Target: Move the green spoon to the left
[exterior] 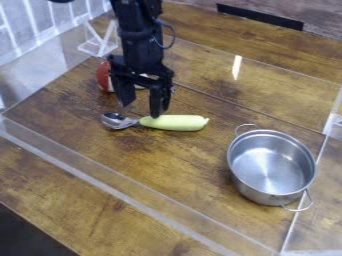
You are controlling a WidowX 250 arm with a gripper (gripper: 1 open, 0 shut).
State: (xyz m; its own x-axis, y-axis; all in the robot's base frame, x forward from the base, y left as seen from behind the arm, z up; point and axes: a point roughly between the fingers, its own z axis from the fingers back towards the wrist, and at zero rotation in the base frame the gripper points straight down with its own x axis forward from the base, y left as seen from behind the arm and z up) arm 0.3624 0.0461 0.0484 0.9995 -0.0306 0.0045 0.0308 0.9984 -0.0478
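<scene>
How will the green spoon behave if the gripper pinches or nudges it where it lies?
The green spoon looks rigid, so it should lift without bending. Its thick rounded handle lies flat on the wooden table, so a sideways nudge may roll it. The shiny metal bowl looks slippery; the open gripper likely does better on the handle.
</scene>
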